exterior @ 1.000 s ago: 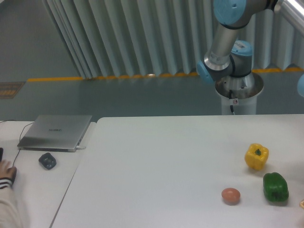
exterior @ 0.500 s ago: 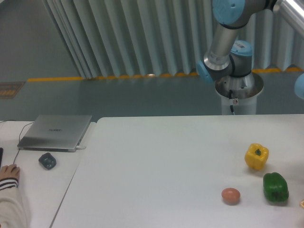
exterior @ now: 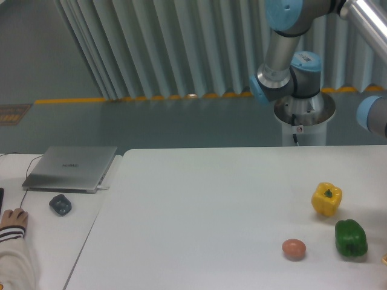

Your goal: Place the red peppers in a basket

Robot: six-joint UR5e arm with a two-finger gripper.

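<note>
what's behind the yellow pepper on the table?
Behind the yellow pepper is only bare white table, then the arm's pedestal past the far edge. The pepper hides little.

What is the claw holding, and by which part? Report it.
Cannot be told: the claw is out of frame. The yellow pepper, green pepper and orange-pink fruit lie untouched.

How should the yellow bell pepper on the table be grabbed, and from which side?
Probably from above, closing side to side across the broad body of the glossy yellow bell pepper. Its green stem points roughly up, both flanks look free, and the green bell pepper sits only on its camera-facing side.
</note>
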